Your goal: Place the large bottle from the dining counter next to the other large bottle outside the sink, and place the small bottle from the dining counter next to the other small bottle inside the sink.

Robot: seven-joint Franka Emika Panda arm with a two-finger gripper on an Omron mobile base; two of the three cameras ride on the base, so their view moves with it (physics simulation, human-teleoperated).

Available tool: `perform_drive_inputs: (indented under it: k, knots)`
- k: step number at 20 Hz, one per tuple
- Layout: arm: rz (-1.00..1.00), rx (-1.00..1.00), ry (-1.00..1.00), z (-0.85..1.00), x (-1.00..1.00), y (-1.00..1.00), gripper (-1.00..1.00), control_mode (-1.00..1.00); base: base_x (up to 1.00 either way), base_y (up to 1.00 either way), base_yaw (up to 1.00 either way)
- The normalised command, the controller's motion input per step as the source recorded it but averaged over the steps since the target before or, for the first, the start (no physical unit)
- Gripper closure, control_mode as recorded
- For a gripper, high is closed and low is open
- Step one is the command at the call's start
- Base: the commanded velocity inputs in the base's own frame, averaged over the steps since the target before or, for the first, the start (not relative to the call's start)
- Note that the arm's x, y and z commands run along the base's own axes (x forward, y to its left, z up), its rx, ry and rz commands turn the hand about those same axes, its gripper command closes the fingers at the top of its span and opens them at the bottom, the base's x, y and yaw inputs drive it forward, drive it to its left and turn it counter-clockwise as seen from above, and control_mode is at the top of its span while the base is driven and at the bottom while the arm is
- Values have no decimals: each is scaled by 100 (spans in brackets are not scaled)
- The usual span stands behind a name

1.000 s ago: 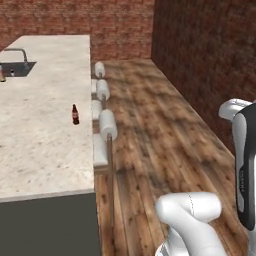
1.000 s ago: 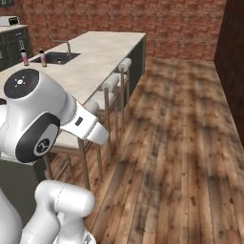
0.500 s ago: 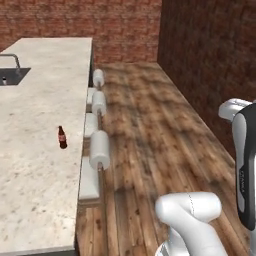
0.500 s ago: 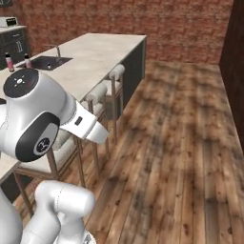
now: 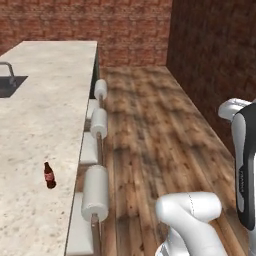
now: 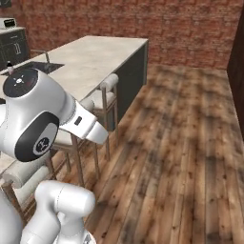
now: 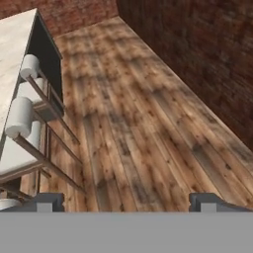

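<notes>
The small bottle (image 5: 49,175), dark brown-red with a reddish label, stands upright on the dining counter (image 5: 45,105) near its stool-side edge. The sink (image 5: 7,85) with its faucet lies at the counter's far left, and the right base view has the same sink (image 6: 41,67) set in the counter (image 6: 95,57). In the hand view my gripper (image 7: 131,202) is open, its fingertips (image 7: 49,201) wide apart with nothing between them. It points down at the wooden floor beside the counter (image 7: 12,39). The large bottle is out of view.
White-cushioned stools (image 5: 95,192) line the counter's edge, as the stools (image 6: 102,93) and stools (image 7: 20,118) in the other views show. Open wooden floor (image 5: 150,125) runs to the right. Brick walls (image 5: 100,22) close the back and right. Dark cabinets (image 6: 12,43) stand behind the sink.
The base has driven, so both base views have shifted. The small bottle now sits lower and closer in the left base view. The gripper stays open.
</notes>
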Motion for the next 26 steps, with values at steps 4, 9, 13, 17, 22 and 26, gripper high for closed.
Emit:
perform_drive_inputs:
  k: [4,9,13,17,22,26]
  knots:
    - [0,0,0,0,0,0,-100,100,92,-42,9]
    - [0,0,0,0,0,0,-100,100,92,-41,10]
    - [0,0,0,0,0,0,-100,100,63,-14,18]
    - [0,0,0,0,0,0,-100,100,3,0,25]
    - [0,0,0,0,0,0,-100,100,0,0,25]
    - [0,0,0,0,0,0,-100,100,0,0,25]
